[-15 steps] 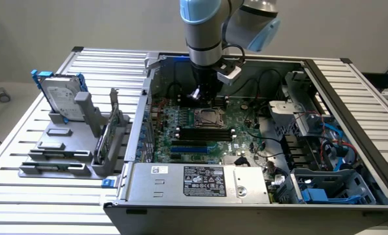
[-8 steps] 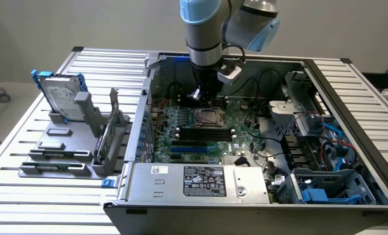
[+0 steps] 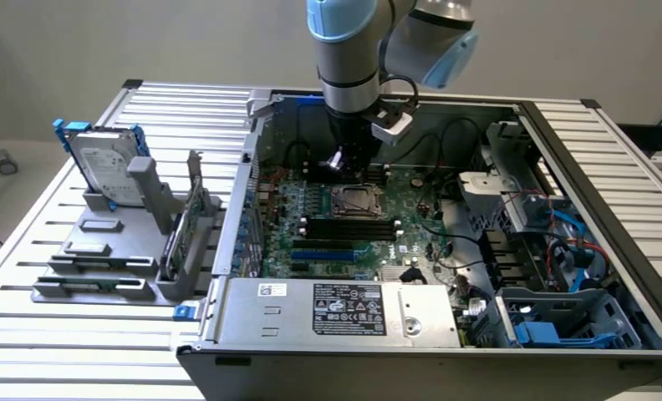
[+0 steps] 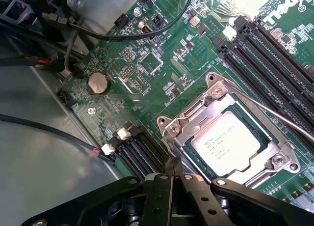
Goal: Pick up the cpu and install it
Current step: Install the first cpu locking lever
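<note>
Fingers clenched on nothing, the gripper (image 4: 171,163) hovers near the cpu (image 4: 229,140), which lies seated in the motherboard socket (image 4: 196,115).

A plain grey wall (image 3: 141,42) stands behind the slatted aluminium table (image 3: 86,351).

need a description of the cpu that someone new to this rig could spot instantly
Inside the open grey computer case, find the green motherboard. Near its middle, a silver metal socket frame holds the small flat square silver-grey cpu. Unlike the long black memory slots and round silver coin battery nearby, it is a shiny square with faint printed text.
</note>
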Robot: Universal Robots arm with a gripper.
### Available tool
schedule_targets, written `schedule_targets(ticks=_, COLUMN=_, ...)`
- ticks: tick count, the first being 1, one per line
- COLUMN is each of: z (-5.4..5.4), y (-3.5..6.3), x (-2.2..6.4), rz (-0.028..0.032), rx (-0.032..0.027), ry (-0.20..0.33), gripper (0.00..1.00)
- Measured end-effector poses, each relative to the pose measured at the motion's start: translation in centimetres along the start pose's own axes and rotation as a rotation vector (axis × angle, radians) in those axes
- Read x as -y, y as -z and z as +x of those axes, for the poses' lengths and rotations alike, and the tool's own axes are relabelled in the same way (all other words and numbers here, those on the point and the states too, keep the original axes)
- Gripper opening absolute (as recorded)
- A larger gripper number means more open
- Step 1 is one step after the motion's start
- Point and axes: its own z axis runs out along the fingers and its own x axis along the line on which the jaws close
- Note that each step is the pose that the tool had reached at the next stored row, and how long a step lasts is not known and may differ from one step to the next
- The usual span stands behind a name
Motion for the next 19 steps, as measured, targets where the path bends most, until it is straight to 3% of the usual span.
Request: schedule_targets(ticks=19, z=-0.06, y=0.01, x=-0.06, rz=-0.0101, rx=0.0047, ry=0.004, gripper=0.11)
